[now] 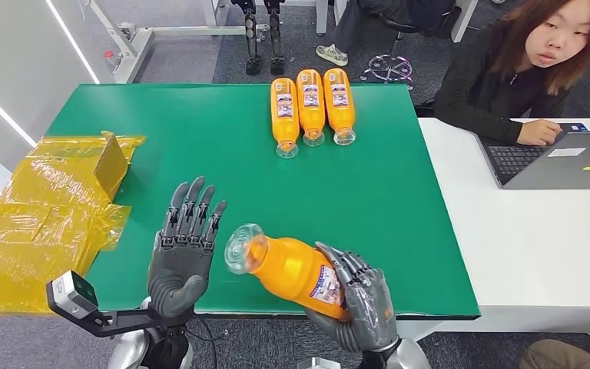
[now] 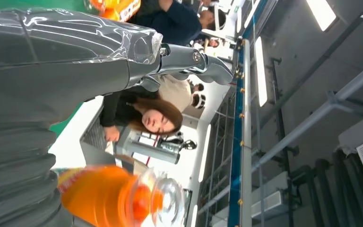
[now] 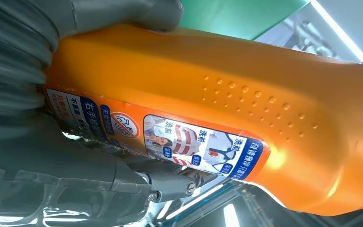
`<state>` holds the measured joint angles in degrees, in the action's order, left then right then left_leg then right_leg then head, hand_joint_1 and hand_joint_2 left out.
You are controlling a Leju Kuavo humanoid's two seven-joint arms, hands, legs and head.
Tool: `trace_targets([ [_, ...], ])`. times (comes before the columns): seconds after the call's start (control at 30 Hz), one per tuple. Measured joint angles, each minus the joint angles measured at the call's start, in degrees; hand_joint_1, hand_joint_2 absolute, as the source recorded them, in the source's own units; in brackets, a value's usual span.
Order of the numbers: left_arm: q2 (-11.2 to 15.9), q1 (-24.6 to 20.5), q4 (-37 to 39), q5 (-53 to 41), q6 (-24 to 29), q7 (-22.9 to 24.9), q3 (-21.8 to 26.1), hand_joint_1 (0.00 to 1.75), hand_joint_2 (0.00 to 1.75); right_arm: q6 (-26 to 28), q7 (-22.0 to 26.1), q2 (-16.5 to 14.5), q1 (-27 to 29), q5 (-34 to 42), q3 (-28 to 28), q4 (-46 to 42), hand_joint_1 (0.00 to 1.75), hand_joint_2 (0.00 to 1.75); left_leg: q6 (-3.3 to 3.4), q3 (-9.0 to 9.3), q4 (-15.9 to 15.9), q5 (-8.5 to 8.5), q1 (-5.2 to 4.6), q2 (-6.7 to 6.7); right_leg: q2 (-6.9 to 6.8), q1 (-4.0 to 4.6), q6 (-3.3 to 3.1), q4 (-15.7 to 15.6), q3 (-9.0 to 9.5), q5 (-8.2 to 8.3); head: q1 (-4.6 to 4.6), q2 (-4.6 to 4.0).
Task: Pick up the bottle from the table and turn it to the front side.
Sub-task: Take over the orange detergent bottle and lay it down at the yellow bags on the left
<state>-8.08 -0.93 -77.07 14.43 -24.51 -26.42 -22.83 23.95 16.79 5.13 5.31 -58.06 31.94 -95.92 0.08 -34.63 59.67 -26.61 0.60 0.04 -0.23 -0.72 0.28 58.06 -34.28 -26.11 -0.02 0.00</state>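
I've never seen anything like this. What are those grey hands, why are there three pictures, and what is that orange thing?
The grey hands belong to a humanoid robot. The big picture is from a camera high on its body, looking down at a green table. The other two come from cameras at its wrists, so they look turned and very close.

The right hand holds an orange bottle, lifted and tilted, its clear cap pointing toward the left hand, which is open and holds nothing. The right wrist picture shows the bottle's label up close.

Three more orange bottles lie side by side at the table's far edge. Yellow plastic wrapping lies at the left, and a person sits at a laptop.
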Motion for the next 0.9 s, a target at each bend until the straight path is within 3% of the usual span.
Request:
trace_targets([
  [0.43,-1.42,-1.8,0.01,-0.86,-1.28,1.11,-3.83,0.0,1.75,-3.09,-2.91,-3.59,-3.63,-2.03,3.79,0.67,1.75,1.75,-0.01,-0.01,0.0,0.01,0.0,0.0,-0.01,0.0,0.0,0.0,0.0,0.0,0.0,-0.01],
  [0.83,-1.74,-4.03,-0.02,-0.08,-1.2,2.29,-5.4,0.0,1.75,-5.33,-2.91,-4.77,-3.79,-0.58,5.39,0.12,1.75,1.75,-0.01,0.0,0.0,0.01,0.0,0.0,-0.01,0.0,0.0,0.01,0.0,0.0,0.0,0.0],
  [0.87,-1.74,-4.21,-0.02,-0.04,-1.14,2.33,-5.49,0.01,1.75,-5.39,-2.91,-4.86,-3.84,-0.54,5.48,0.12,1.75,1.75,-0.01,0.0,0.0,0.01,0.0,0.0,-0.01,0.0,0.0,0.01,0.0,0.0,0.0,0.0],
  [0.9,-1.74,-4.38,-0.02,-0.04,-1.11,2.37,-5.53,0.21,1.75,-5.46,-2.91,-4.95,-3.89,-0.52,5.56,0.12,1.75,1.75,-0.01,0.0,0.0,0.01,0.0,0.0,-0.01,0.0,0.0,0.01,0.0,0.0,0.01,-0.01],
])
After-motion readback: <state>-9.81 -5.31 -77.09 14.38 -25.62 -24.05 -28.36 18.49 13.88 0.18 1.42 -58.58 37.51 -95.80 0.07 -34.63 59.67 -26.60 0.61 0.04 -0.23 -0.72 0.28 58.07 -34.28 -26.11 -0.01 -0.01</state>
